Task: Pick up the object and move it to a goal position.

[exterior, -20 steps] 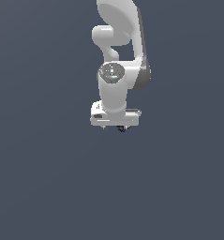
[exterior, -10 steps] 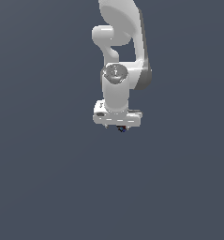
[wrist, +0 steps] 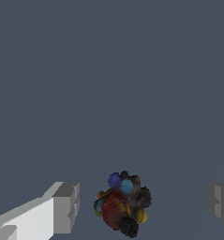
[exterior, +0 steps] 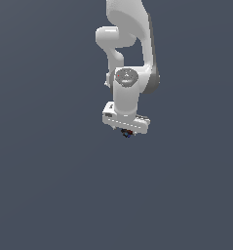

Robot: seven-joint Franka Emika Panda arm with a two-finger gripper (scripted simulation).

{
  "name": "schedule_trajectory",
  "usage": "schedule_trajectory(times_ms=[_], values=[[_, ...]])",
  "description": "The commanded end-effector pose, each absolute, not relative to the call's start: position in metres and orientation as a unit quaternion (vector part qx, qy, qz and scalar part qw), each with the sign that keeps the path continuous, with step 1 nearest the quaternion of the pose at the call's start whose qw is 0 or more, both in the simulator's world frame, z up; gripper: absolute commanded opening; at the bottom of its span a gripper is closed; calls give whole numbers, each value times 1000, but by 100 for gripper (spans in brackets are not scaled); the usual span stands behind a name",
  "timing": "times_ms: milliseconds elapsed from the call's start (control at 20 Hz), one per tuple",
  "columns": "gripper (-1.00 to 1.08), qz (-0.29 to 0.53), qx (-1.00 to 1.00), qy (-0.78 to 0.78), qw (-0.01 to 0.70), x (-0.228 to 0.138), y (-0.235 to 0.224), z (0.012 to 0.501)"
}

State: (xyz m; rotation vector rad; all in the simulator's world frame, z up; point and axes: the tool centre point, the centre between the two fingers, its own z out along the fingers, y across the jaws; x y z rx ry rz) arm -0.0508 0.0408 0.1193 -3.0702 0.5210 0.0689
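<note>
Flat, even light — soft, low-resolution renders

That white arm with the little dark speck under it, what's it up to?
A single white robot arm is working on picking up a tiny lumpy clump, mostly black with red, blue and yellowish specks. The tool is positioned right over the clump, pointing down. In the wrist view the clump sits between the two grey fingers, with a clear gap on each side, so the tool is open and nothing is gripped yet. The surroundings are plain dark grey, and no goal marker shows.
</note>
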Motion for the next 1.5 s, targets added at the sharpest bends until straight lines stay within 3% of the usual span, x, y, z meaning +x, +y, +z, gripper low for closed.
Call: schedule_trajectory(times_ms=[0, 1450], values=[[100, 20, -980, 196, 11, -57, 45, 115], [100, 0, -902, 432, 0, -119, 73, 80]])
